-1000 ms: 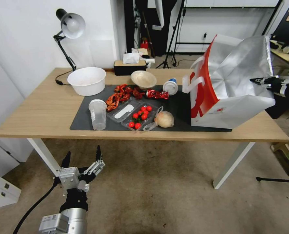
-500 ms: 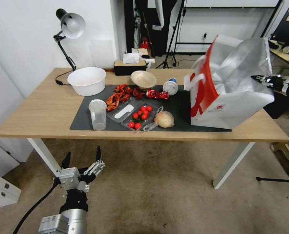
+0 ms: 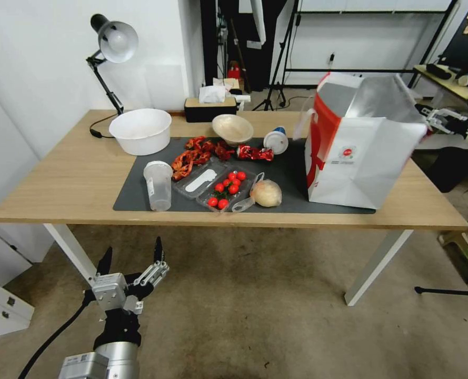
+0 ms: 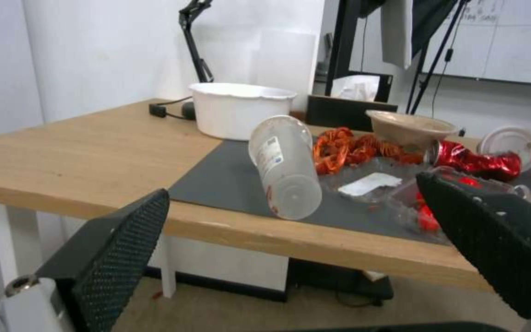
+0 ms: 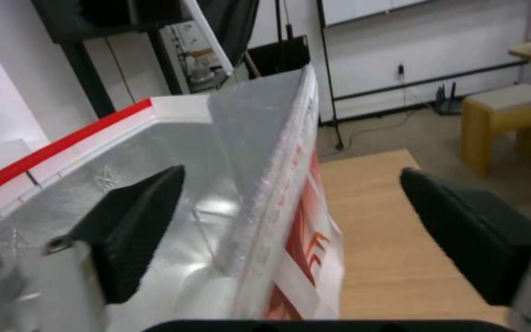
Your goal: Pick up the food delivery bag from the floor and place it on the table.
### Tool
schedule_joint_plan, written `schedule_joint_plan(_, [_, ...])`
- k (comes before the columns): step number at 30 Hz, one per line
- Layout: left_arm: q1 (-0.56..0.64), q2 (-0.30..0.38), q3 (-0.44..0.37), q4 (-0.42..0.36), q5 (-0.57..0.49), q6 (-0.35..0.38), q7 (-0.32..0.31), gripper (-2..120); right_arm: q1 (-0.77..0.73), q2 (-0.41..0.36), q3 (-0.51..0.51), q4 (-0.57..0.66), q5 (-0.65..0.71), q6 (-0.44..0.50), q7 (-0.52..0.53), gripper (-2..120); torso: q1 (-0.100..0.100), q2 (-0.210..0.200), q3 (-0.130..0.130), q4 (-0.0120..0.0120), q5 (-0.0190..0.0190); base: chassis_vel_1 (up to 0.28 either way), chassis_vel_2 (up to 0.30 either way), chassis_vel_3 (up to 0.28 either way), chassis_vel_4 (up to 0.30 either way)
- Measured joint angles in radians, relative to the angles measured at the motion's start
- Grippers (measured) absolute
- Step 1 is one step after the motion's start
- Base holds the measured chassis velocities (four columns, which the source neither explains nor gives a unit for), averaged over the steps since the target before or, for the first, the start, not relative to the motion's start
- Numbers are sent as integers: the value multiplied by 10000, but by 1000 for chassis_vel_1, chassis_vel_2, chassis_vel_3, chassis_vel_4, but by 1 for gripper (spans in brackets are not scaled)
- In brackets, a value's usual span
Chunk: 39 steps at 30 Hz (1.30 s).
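Standing upright now, food delivery bag [image 3: 362, 158] on table [image 3: 60, 179], no longer tilted; right end effector [image 3: 438, 117] released, withdrawn; left end effector [image 3: 132, 260] spread.

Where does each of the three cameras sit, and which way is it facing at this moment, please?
Head view: from the robot's head, looking forward and down at the table; the left gripper hangs open in front of the near edge, the right gripper is beside the food delivery bag.
Left wrist view: from just above the level of the table edge, looking across the mat between its open fingers at a clear cup.
Right wrist view: close to the bag's rim, open fingers either side.
Shared: head and left wrist views both show the white bowl and cup.
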Motion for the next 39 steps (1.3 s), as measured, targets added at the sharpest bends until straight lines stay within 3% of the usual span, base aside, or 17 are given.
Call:
schedule_joint_plan(11, [182, -58, -63, -282, 83, -127, 44, 100, -644, 378, 346, 718, -1755, 987, -261, 100, 0, 0, 0, 1, 0, 0, 0, 0, 0])
schedule_joint_plan(20, [128, -60, -355, -755, 22, -110, 391, 100, -1469, 1150, 737, 2261, -3451, 2106, 771, 100, 0, 0, 0, -1, -1, 0, 0, 0, 0])
schedule_joint_plan(33, [85, -100, -484, -767, 142, -105, 499, 100, -2381, 2383, 463, 4679, -5062, 2391, 2195, 100, -1, 0, 0, 1, -2, 0, 0, 0, 0])
schedule_joint_plan(39, [-35, -78, -510, -767, 205, 77, 497, 100, -3535, 3150, 507, 6052, -6007, 2395, 2904, 100, -1, 1, -1, -1, -3, 0, 0, 0, 0])
